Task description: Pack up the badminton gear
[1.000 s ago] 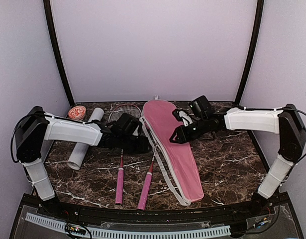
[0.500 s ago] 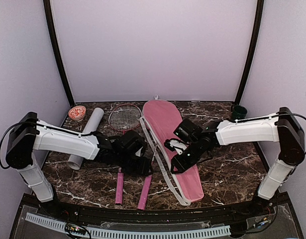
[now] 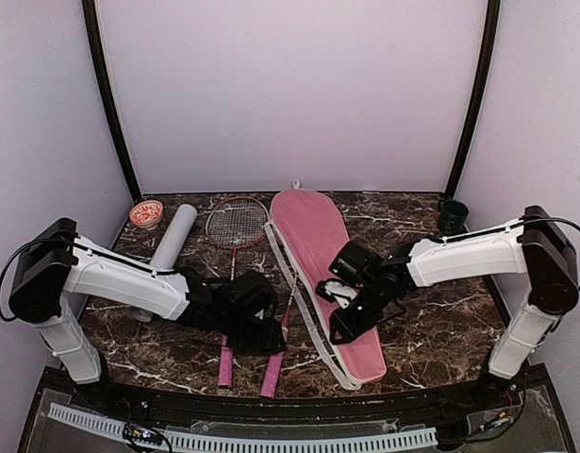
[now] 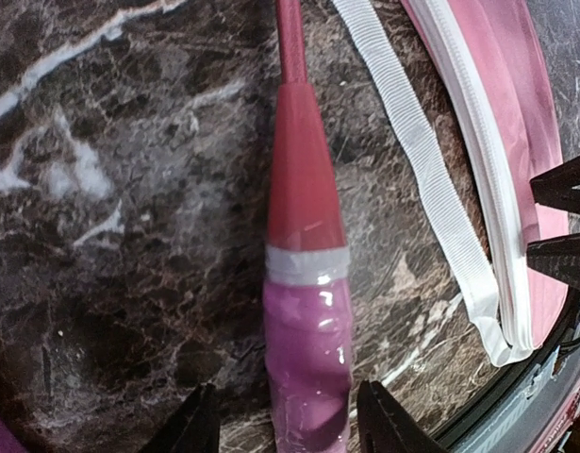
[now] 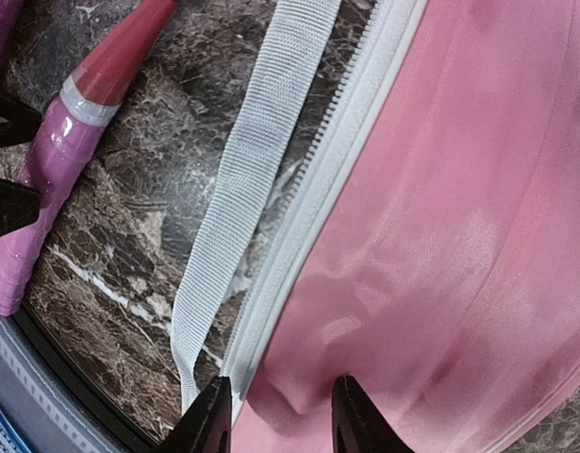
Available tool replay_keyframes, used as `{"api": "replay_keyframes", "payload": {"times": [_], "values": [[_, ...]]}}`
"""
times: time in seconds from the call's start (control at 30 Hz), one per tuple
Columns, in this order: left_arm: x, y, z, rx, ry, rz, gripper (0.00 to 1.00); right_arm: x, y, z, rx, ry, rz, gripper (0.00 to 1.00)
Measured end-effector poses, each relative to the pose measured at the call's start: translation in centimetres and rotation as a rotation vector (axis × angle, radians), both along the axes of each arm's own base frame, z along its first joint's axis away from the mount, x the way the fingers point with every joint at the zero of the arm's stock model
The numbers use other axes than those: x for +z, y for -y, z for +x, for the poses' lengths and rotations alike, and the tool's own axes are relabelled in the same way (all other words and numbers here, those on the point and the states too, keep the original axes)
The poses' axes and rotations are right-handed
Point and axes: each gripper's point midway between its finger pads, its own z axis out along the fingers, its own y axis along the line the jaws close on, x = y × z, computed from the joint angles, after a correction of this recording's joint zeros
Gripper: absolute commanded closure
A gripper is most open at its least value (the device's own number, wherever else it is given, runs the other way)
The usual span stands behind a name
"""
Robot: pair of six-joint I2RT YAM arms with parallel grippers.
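Observation:
Two red-framed rackets lie side by side; one head [image 3: 236, 223] shows, the other's is hidden by the pink cover [image 3: 313, 231]. Their pink handles [image 3: 225, 363] point at the near edge. My left gripper [image 3: 267, 337] is open low over the right racket's handle [image 4: 308, 349], one finger on each side [image 4: 294, 429]. My right gripper [image 3: 340, 327] is open and presses on the cover's zipper edge [image 5: 299, 226]; pink fabric puckers between the fingers [image 5: 282, 415]. The white tube [image 3: 172, 241] lies at the far left. No shuttlecocks are in view.
A small red-patterned bowl [image 3: 146, 214] sits at the far left corner and a dark green cup [image 3: 452, 215] at the far right. The cover's white strap [image 3: 306, 316] loops on the marble between the rackets and the cover, close to both grippers [image 4: 412, 170].
My left gripper has slid toward the near edge, from the racket shafts down to the right handle. My right gripper has moved from the cover's middle to its near zipper edge.

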Motion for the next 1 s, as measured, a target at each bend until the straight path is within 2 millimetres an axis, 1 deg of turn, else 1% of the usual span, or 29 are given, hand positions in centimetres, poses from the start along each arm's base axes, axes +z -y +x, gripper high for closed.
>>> {"api": "replay_keyframes", "payload": {"times": [0.1,0.23,0.43,0.5,0.63,0.87,0.93,1.0], "values": [[-0.5,-0.1,-0.6,0.006,-0.01,0.002,0.49,0.0,-0.1,-0.1,-0.007,-0.003,0.0,0.6],[-0.4,0.2,-0.8,0.011,-0.014,-0.015,0.49,-0.1,-0.2,-0.5,-0.006,0.002,-0.012,0.61],[-0.4,0.3,-0.9,0.022,-0.017,-0.021,0.49,-1.5,0.3,-0.7,-0.013,0.028,-0.094,0.61],[-0.4,0.3,-0.8,0.027,-0.019,-0.023,0.5,-1.7,0.3,-0.6,-0.012,0.054,-0.13,0.61],[-0.4,0.4,-0.7,0.037,-0.017,-0.027,0.5,-0.8,-0.3,-0.4,-0.013,0.113,-0.165,0.61],[-0.4,0.3,-0.6,0.049,-0.012,-0.034,0.5,1.5,-2.3,0.4,-0.026,0.182,-0.139,0.62],[-0.4,0.2,-0.6,0.055,-0.007,-0.035,0.5,1.5,-2.5,0.6,-0.029,0.191,-0.142,0.63],[-0.4,-0.2,-0.6,0.063,-0.005,-0.032,0.5,1.1,-2.4,0.7,-0.031,0.194,-0.159,0.64]]}}
